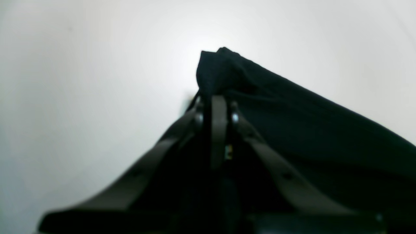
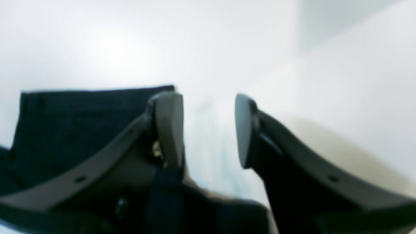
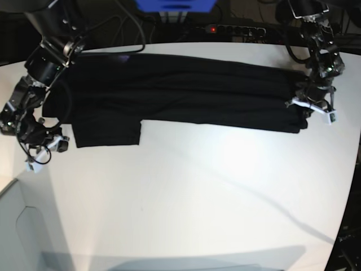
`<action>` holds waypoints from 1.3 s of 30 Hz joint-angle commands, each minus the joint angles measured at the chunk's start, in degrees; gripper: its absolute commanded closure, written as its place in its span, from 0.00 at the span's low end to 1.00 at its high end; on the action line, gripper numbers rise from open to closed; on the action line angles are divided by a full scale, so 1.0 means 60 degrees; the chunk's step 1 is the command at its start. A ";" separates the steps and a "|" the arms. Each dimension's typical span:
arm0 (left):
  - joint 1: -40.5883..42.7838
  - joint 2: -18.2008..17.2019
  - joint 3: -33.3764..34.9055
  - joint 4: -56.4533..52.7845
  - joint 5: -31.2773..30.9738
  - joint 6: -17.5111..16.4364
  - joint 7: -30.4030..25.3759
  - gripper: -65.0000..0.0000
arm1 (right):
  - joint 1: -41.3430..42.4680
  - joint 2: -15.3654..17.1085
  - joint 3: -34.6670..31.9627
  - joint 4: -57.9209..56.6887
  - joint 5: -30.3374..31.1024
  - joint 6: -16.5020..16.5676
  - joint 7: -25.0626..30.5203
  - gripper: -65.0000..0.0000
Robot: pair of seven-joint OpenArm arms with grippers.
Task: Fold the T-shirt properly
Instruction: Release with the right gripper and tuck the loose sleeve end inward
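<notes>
The black T-shirt (image 3: 180,90) lies plain side up in a long band across the far part of the white table (image 3: 192,192), with a sleeve (image 3: 107,132) sticking out toward the front at the left. My left gripper (image 3: 305,108) is shut on the shirt's right end; the left wrist view shows its jaws (image 1: 216,105) closed on bunched black fabric (image 1: 292,130). My right gripper (image 3: 49,144) is open and empty just left of the sleeve; in the right wrist view its jaws (image 2: 208,130) stand apart over bare table beside the sleeve's edge (image 2: 81,110). No print shows.
A blue object (image 3: 175,4) and a power strip with a red light (image 3: 225,28) sit behind the table's far edge, with cables. A grey panel (image 3: 22,226) stands at the table's left front corner. The table's right edge (image 3: 352,186) curves inward.
</notes>
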 commanded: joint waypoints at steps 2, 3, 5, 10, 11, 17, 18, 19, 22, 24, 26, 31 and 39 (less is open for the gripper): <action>-0.0046 -0.0165 -0.0085 0.0156 -0.0067 0.0013 -0.0133 1.00 | 0.0467 0.0317 0.0015 -0.0723 0.0137 -0.0009 0.0150 0.59; -0.0046 -0.0165 -0.0085 0.0156 -0.0067 0.0013 -0.0133 1.00 | 0.0584 0.0361 0.0029 -0.1148 0.0137 -0.0009 0.0150 0.59; -0.0046 -0.0165 -0.0100 0.0170 -0.0067 0.0013 -0.0133 1.00 | 0.0701 0.0405 0.0088 -0.1573 0.0137 -0.0009 0.0165 0.59; -0.0046 -0.0165 -0.0100 0.0156 -0.0067 0.0013 -0.0133 1.00 | 0.0672 0.0331 0.0029 -0.1749 0.0137 -0.0009 0.0063 0.59; -0.0046 -0.0165 -0.0100 0.0156 -0.0067 0.0013 -0.0133 1.00 | 0.0657 0.0317 0.0029 -0.1749 0.0137 -0.0009 0.0063 0.59; -0.0061 -0.0165 -0.0085 0.0156 -0.0067 0.0013 -0.0119 1.00 | 0.0320 0.0038 0.0000 -0.1720 0.0152 -0.0009 -0.0494 0.59; -0.0061 -0.0165 -0.0085 0.0156 -0.0067 0.0013 -0.0119 1.00 | 0.0306 -0.0035 -0.0029 -0.1749 0.0152 -0.0009 -0.0582 0.60; -0.0061 -0.0165 -0.0100 0.0156 -0.0067 0.0013 -0.0119 1.00 | 0.0276 -0.0094 -0.0117 -0.1734 0.0152 -0.0009 -0.0685 0.60; -0.0061 -0.0165 -0.0071 0.0156 -0.0067 0.0013 -0.0119 1.00 | 0.0100 -0.0167 -0.0366 -0.1690 0.0152 -0.0009 -0.0714 0.60; -0.0090 -0.0165 -0.0071 0.0156 -0.0067 0.0013 -0.0119 1.00 | 0.0056 -0.0181 -0.0542 -0.1690 0.0152 -0.0009 -0.0685 0.60; -0.0105 -0.0165 -0.0071 0.0156 -0.0067 0.0013 -0.0119 1.00 | 0.0042 -0.0196 -0.0615 -0.1690 0.0152 -0.0009 -0.0714 0.60; -0.0120 -0.0165 -0.0041 0.0156 -0.0067 0.0013 -0.0119 1.00 | 0.0027 -0.0196 -0.0645 -0.1705 0.0152 -0.0009 -0.0729 0.63; -0.0120 -0.0165 -0.0041 0.0156 -0.0067 0.0013 -0.0119 1.00 | 0.0100 -0.0196 -0.0791 -0.1690 0.0152 -0.0009 -0.0743 1.00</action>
